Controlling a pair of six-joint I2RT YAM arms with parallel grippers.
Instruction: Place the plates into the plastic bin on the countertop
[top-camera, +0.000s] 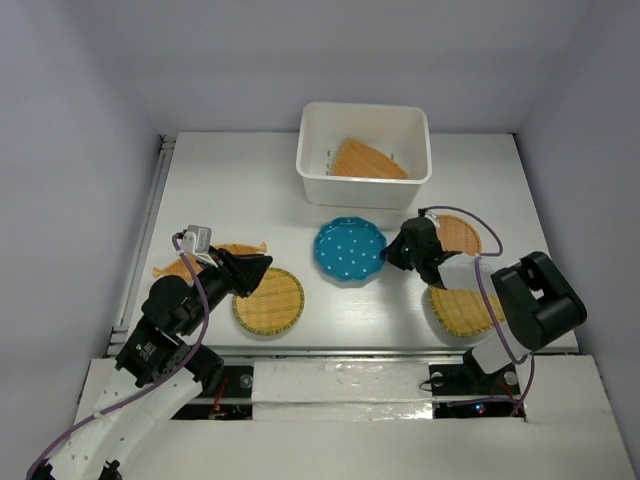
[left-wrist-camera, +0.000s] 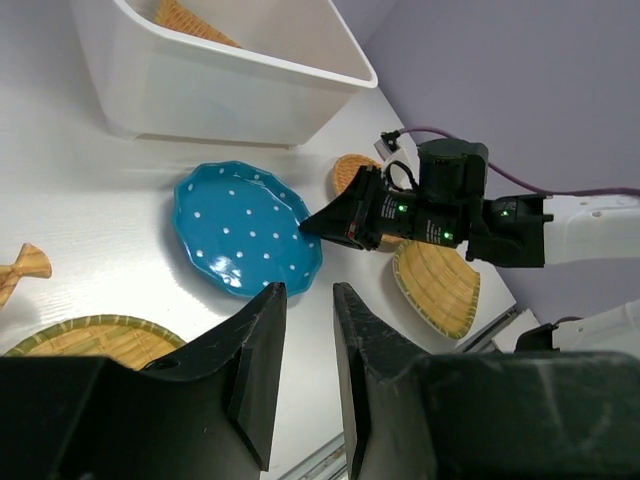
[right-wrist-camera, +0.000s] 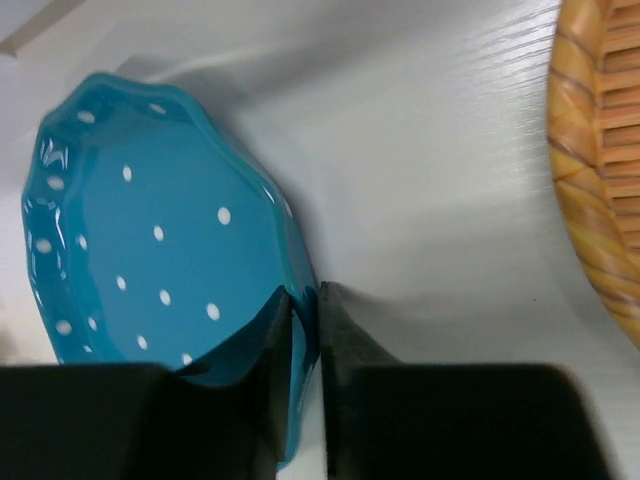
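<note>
White worktop (top-camera: 200, 180) carries the teal dotted plate (top-camera: 349, 250) at centre, its right rim pinched by the right tool (right-wrist-camera: 305, 300). Left tool (left-wrist-camera: 307, 295) hovers slightly spread, empty. One fan-shaped woven plate (top-camera: 367, 162) lies in the plastic bin (top-camera: 360, 193).

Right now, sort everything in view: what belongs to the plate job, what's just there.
Job: white bin; woven plate inside it; dotted blue plate; four woven plates on the countertop.
Just there: metal rail; purple cables.
</note>
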